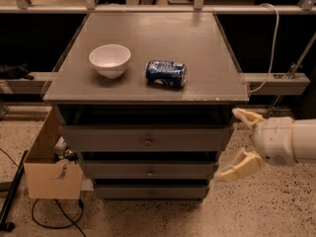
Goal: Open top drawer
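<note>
Off the desk's (197,43) front-right corner, hand (228,143) spread wide, touching nothing, probably staged to reach the knob (147,141). Top drawer (103,138) sits directly under desk's front edge, seemingly shut.

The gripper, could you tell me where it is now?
In the camera view, the gripper is at right, open, beside the right end of the top drawer, away from its knob.
</note>
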`<state>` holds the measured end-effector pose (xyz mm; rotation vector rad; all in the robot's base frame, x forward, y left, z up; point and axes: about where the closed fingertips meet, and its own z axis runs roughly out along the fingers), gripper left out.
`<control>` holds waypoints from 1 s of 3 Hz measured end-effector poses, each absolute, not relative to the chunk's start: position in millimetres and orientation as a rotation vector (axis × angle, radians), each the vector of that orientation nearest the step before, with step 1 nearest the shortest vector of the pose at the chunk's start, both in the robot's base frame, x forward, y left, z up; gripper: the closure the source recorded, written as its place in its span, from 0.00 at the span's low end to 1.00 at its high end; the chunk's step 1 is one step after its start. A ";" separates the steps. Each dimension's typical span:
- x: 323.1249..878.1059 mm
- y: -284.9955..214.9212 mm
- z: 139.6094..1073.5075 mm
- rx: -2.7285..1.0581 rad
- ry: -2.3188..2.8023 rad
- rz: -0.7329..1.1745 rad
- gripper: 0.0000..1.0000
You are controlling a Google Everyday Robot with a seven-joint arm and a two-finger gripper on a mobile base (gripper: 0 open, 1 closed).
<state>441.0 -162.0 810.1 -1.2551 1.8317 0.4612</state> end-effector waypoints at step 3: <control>443.7 -176.2 792.8 -1.344 1.875 0.077 0.00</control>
